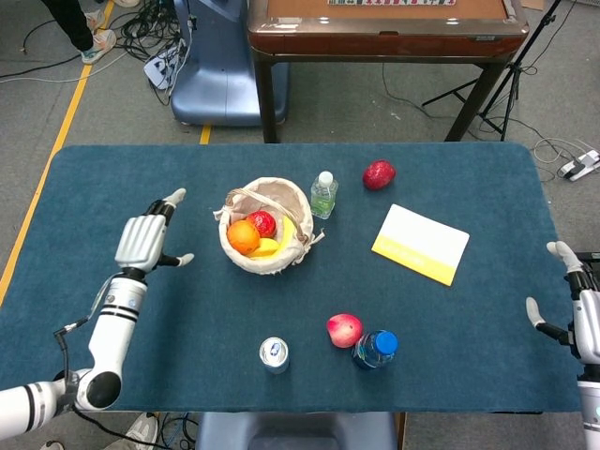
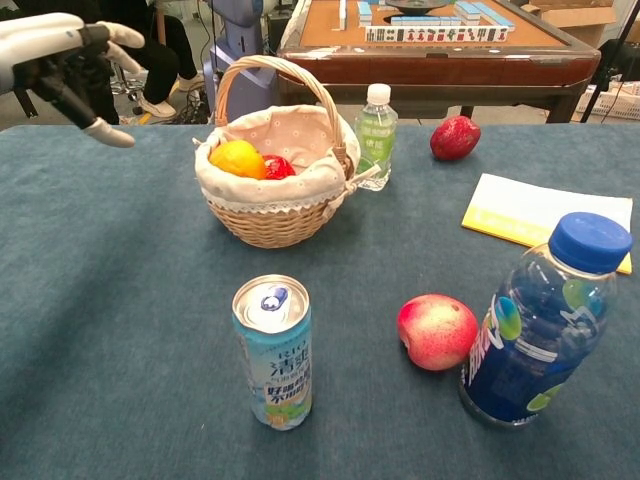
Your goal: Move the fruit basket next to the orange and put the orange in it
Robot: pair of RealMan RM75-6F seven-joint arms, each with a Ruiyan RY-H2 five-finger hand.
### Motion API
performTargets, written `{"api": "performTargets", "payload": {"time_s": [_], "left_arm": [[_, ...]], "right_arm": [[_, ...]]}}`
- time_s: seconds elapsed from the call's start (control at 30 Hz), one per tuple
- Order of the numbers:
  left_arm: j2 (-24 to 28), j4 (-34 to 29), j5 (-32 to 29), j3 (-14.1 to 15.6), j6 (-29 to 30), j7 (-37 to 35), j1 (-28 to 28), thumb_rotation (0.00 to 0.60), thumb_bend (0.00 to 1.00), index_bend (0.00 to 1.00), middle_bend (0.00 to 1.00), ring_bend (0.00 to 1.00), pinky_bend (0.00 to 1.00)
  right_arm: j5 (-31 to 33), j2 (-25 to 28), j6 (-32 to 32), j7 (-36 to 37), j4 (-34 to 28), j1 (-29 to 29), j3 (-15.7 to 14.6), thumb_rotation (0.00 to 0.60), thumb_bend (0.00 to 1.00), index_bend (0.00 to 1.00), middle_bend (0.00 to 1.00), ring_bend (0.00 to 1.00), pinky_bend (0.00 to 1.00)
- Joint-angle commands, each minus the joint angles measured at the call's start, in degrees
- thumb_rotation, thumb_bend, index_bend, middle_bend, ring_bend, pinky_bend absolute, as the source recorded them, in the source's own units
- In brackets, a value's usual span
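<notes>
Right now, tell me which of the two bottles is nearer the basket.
The small clear bottle with the white cap, standing just right of the basket. The blue-capped bottle stands far off, beside the peach.

Probably a lab: floor cables (image 1: 155, 37), tripod (image 1: 511, 56).

The right hand (image 1: 574, 298) is cut off by the head view's right edge.

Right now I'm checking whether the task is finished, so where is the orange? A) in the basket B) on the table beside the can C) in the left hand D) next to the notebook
A: the orange lies inside the basket beside the other fruit, and the left hand is off to the side, open and empty.
</notes>
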Motion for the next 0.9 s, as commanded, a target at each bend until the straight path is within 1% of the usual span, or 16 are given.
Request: {"api": "performTargets", "payload": {"time_s": [0.03, 0.17, 0.23, 0.3, 0.4, 0.57, 0.7, 0.8, 0.9], "left_arm": [[2.9, -1.0, 3.1, 3.0, 1.3, -2.2, 3.4, 0.600, 0.07, 0.07, 0.15, 0.16, 0.36], [5.7, -1.6, 7.9, 5.9, 4.6, -6.0, 8.1, 0.600, 0.07, 0.09, 0.15, 0.16, 0.35], [7.0, -2.0, 11.0, 7.4, 6.8, -8.0, 10.5, 0.600, 0.07, 0.10, 0.15, 0.16, 0.35], [8.3, -2.4, 14.5, 9.1, 9.0, -9.9, 12.9, 0.600, 0.07, 0.12, 0.15, 0.16, 0.34], [9.7, -2.7, 19.3, 11.7, 12.0, -12.1, 16.2, 0.600, 0.07, 0.14, 0.15, 0.16, 0.33], [11.3, -3.4, 26.0, 15.6, 16.6, -14.0, 21.1, 0.600, 0.07, 0.15, 0.15, 0.16, 0.32], [12.0, -4.3, 29.8, 17.6, 20.4, -14.5, 24.6, 0.600, 0.07, 0.15, 0.15, 0.16, 0.31], [12.1, -4.4, 32.4, 18.6, 23.0, -13.7, 26.8, 0.600, 0.07, 0.15, 0.15, 0.16, 0.30], [12.0, -4.8, 33.4, 19.1, 23.9, -12.8, 28.2, 0.600, 0.07, 0.15, 0.15, 0.16, 0.30]], "right_arm": [[-0.6, 0.1, -0.5, 0.4, 0.4, 0.1, -0.4, 0.600, 0.38, 0.04, 0.15, 0.12, 0.29], [-3.9, 1.1, -3.0, 3.4, 1.9, 0.6, -2.2, 0.600, 0.38, 0.04, 0.15, 0.12, 0.29], [-6.1, 2.3, -5.0, 6.5, 2.8, 1.1, -3.5, 0.600, 0.38, 0.04, 0.15, 0.12, 0.29], [-8.7, 2.8, -5.8, 7.8, 4.3, 1.5, -4.4, 0.600, 0.38, 0.05, 0.14, 0.12, 0.29], [-11.3, 2.4, -5.4, 5.6, 6.5, 1.7, -5.4, 0.600, 0.38, 0.05, 0.14, 0.12, 0.29], [-13.2, 0.7, -3.6, 1.1, 7.9, 1.5, -6.0, 0.600, 0.38, 0.06, 0.14, 0.12, 0.29], [-13.9, -0.4, -1.6, -0.1, 8.4, 1.0, -5.9, 0.600, 0.38, 0.07, 0.14, 0.12, 0.29], [-14.2, -1.0, -0.1, -0.8, 8.6, 0.5, -5.9, 0.600, 0.38, 0.07, 0.14, 0.12, 0.29], [-14.1, -1.4, 1.0, -1.0, 8.4, 0.0, -5.9, 0.600, 0.38, 0.07, 0.14, 0.12, 0.29]]}}
